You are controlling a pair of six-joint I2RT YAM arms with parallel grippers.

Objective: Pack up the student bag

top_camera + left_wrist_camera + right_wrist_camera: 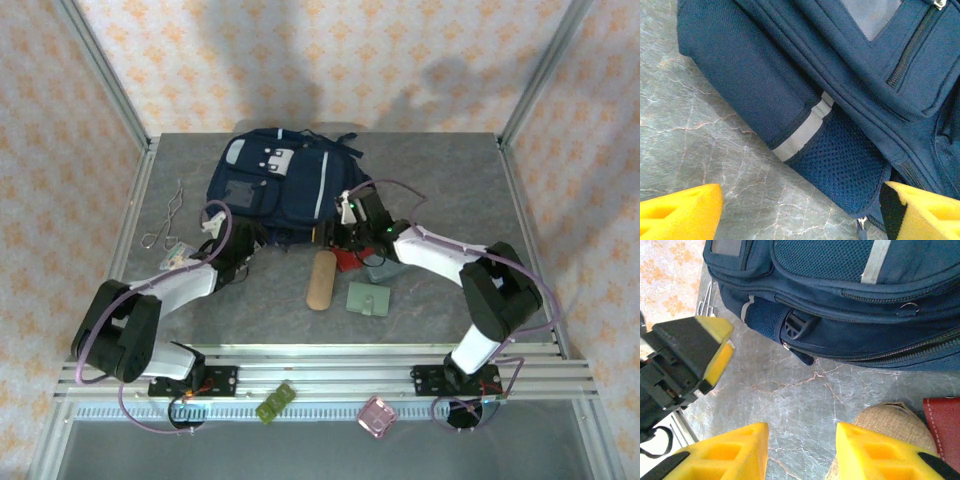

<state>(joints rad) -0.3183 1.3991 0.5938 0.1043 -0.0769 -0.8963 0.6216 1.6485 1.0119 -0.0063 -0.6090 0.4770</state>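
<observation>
grey marbled table [460,190] carries everything. navy student bag [285,180], by far the biggest thing on it, lies flat at the back middle, white and grey front patches facing up and its near edge toward the arms.

the left gripper [802,212] sits low at the bag's near-left corner. its yellow fingers [687,212] are spread wide, out at the two sides of the wrist view. between them are only bare table and the bag's mesh side pocket, and nothing is held. the right gripper [802,452] is at the bag's near-right edge. its fingers are parted to a moderate gap with bare table between them, and it grips nothing.

a tan pouch [322,280] of coarse cloth lies in front of the bag, one end just beside the right gripper's finger. a grey-green wallet [370,298] lies to its right. a red item [347,260] sits between the pouch and the right arm. metal tongs [168,220] lie well apart at the left edge. a green piece [275,402] and a pink piece [377,415] rest by the front rail [330,372].
</observation>
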